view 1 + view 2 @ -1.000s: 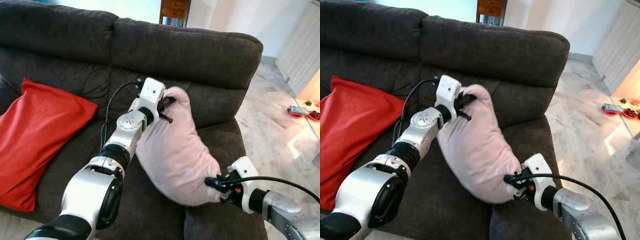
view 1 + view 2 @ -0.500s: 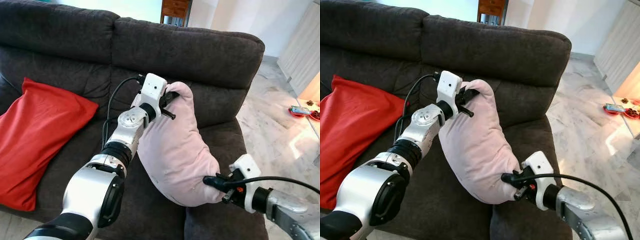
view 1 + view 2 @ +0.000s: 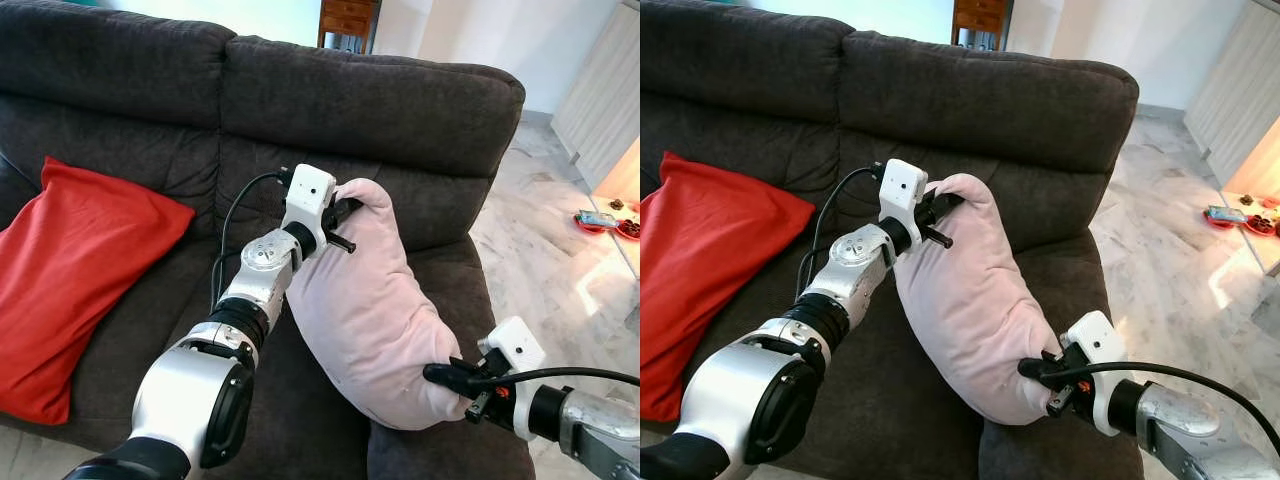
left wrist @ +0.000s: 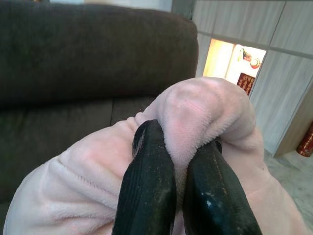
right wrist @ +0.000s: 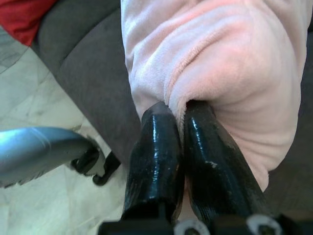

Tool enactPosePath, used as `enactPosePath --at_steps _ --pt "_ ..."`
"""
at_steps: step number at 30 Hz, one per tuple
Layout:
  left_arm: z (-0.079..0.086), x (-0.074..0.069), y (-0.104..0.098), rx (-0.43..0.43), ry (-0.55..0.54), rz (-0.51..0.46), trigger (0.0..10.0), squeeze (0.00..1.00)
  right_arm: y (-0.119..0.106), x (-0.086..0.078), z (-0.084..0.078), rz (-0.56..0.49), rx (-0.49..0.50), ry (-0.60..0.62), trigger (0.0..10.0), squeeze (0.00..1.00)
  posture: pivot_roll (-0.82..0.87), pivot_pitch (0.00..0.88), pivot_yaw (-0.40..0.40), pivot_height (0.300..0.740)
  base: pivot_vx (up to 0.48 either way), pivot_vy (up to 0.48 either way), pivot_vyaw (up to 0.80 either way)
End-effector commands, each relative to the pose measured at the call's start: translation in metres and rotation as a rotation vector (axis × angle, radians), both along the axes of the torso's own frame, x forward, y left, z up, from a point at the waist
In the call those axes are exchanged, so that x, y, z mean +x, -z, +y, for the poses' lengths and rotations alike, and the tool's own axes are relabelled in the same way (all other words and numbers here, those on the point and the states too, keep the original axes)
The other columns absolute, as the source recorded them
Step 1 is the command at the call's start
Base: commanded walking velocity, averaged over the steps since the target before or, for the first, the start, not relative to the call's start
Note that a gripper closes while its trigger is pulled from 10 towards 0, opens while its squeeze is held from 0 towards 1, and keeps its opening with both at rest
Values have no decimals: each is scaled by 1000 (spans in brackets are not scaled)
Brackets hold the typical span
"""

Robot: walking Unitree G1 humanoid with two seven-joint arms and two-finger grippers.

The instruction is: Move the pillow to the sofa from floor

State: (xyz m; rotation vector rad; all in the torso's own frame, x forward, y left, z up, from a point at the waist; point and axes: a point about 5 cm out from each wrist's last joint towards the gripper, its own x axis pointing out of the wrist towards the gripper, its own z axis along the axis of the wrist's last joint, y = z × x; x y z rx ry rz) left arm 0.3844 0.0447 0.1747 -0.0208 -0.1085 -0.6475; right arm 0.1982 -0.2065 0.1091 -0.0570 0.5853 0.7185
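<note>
Since a second ago the pink pillow (image 3: pixel 375 310) has shifted a little toward the sofa's right end, and the right hand (image 3: pixel 448 377) sits nearer the seat's front edge. The pillow lies slanted on the dark sofa (image 3: pixel 370 110), its top against the backrest. The left hand (image 4: pixel 183 166) pinches the pillow's upper corner, and the right hand is clamped on its lower corner. A red cushion (image 3: pixel 70 270) rests well apart at the sofa's left.
</note>
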Motion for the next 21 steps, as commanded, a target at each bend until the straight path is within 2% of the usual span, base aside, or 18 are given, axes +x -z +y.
enactPosePath --at_steps 1,10,19,20,21 --pt "-3 -4 5 -8 16 -7 10000 0 4 0 2 1 -6 -1 10000 0 -35 0 -87 740 0 0 0" --pt "14 -4 13 -21 -37 9 10000 0 13 0 4 34 3 5 10000 0 -30 0 -100 740 0 0 0" --pt "15 -1 6 -37 -58 -9 10000 0 -2 11 10 -32 24 -19 10000 0 -31 0 -111 740 0 0 0" --pt "14 -1 6 -36 -57 -9 10000 20 -2 11 10 -32 24 -20 10000 0 -31 0 -111 740 0 0 0" --pt "14 -1 5 -34 -57 -8 10000 275 -2 12 10 -32 22 -19 10000 0 -32 0 -112 740 0 0 0"
